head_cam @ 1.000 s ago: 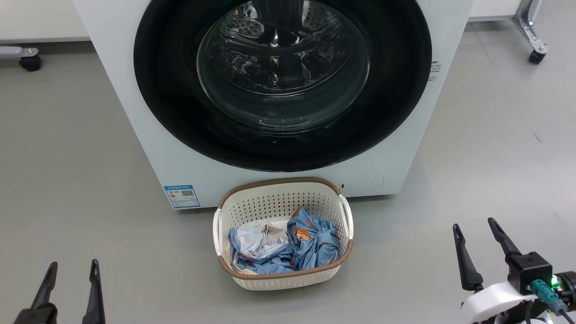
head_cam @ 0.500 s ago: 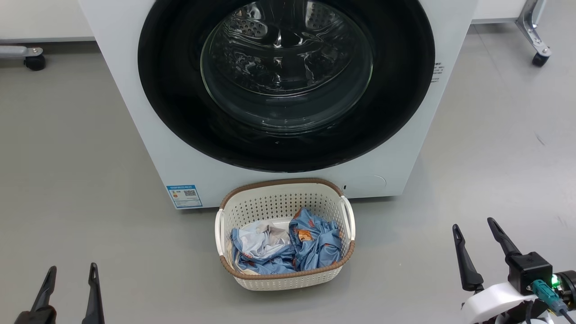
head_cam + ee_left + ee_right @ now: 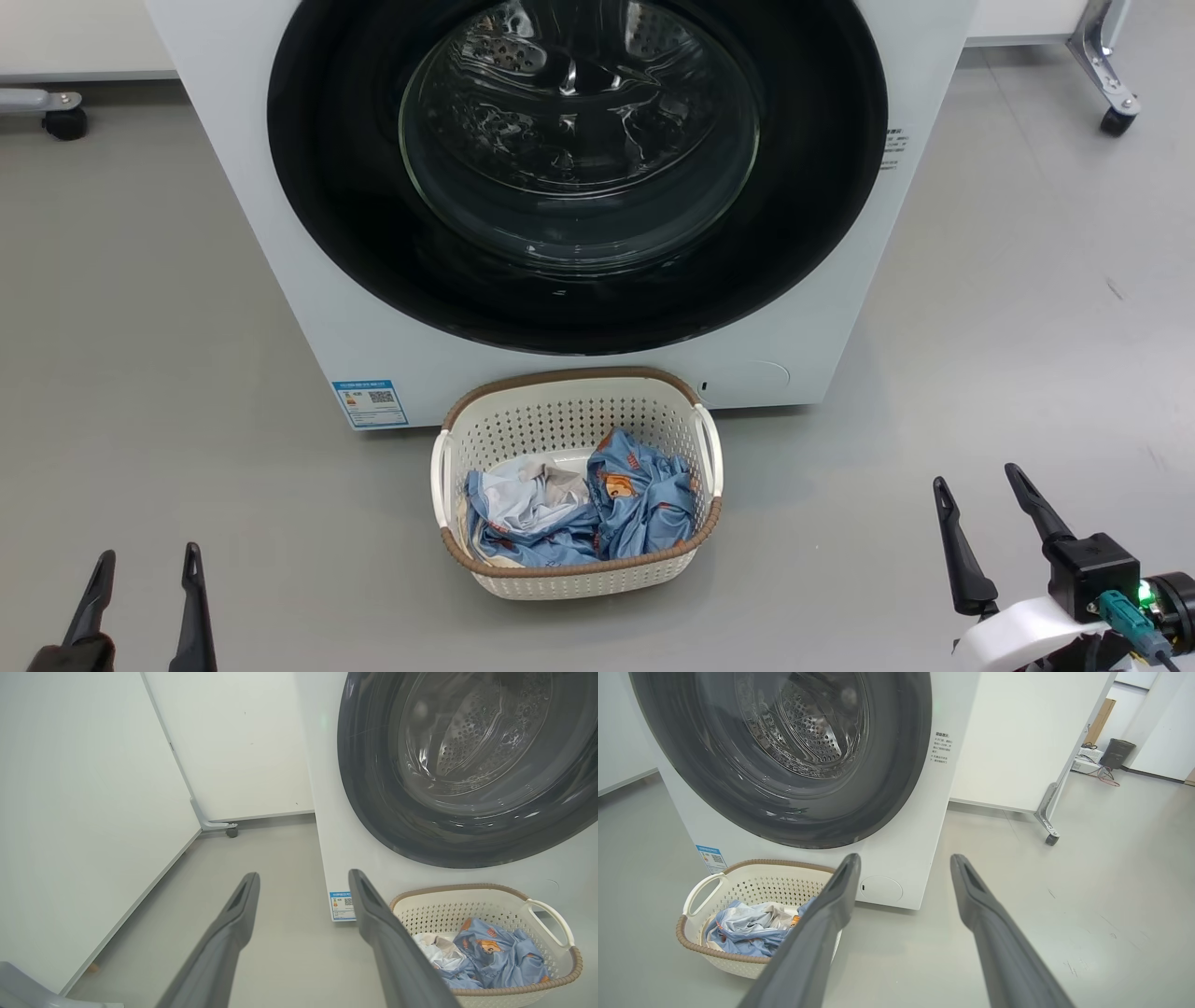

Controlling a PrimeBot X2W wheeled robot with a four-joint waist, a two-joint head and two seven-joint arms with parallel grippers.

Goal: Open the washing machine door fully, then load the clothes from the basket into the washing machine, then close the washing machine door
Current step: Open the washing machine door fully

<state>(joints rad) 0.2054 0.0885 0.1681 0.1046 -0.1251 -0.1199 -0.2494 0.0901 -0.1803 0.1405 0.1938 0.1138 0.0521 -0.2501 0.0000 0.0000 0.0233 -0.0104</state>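
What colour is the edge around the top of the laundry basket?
Brown, with a woven look, on the cream-white perforated plastic basket; clearest in the head view.

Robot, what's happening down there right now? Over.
Left gripper and right gripper: open, empty. Washing machine door shut; clothes in basket. Basket sits close under the door.

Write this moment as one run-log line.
washing machine door: shut | clothes: in basket | left gripper: open, empty | right gripper: open, empty
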